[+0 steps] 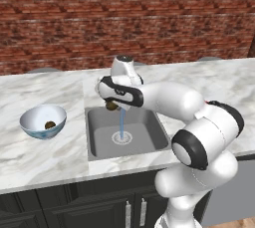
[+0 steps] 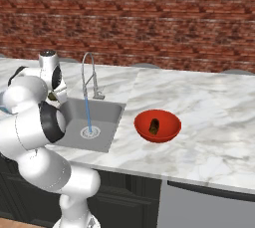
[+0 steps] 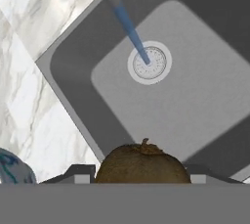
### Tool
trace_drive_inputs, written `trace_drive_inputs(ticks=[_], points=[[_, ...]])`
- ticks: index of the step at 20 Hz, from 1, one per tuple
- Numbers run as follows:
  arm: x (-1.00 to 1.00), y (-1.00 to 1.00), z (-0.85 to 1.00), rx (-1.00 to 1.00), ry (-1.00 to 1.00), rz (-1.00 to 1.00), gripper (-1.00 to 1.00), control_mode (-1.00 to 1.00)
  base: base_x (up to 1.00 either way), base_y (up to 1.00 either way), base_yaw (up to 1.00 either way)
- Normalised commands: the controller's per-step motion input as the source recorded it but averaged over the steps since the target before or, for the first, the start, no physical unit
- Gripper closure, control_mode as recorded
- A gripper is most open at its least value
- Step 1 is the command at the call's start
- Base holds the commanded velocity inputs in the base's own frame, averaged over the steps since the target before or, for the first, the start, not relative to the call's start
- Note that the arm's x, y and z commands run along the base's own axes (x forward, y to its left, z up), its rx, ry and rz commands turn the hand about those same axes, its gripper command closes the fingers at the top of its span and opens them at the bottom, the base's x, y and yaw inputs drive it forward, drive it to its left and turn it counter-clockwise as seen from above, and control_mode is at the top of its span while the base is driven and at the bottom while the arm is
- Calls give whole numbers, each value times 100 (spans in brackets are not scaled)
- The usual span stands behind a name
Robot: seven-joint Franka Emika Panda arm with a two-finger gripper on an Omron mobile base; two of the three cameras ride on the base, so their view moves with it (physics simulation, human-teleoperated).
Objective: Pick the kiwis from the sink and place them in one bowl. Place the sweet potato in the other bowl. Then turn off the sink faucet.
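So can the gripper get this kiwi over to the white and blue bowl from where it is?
Probably yes. The gripper holds the kiwi lifted above the sink, and only bare marble counter lies between it and the white and blue bowl, which already holds one kiwi.

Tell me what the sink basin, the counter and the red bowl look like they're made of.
Sink: looks like brushed metal, flat matte grey with a pale ringed drain. Counter: looks like polished marble, white with grey veining, though it could be laminate. Red bowl: probably glazed ceramic or plastic, uniform glossy red; the pictures cannot settle which.
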Motion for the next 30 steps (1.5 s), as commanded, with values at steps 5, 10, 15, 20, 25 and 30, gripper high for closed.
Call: trace_drive_inputs(ticks=[5,10,15,20,25,30], points=[[-14,36,21,3,0,0,100,-100,0,0,0],[-19,40,16,0,0,0,100,-100,0,0,0],[-12,49,7,0,2,0,100,-100,0,0,0],[0,62,0,0,5,0,100,-100,0,0,0],[0,59,5,0,3,0,100,-100,0,0,0],[0,47,13,0,0,0,100,-100,0,0,0]])
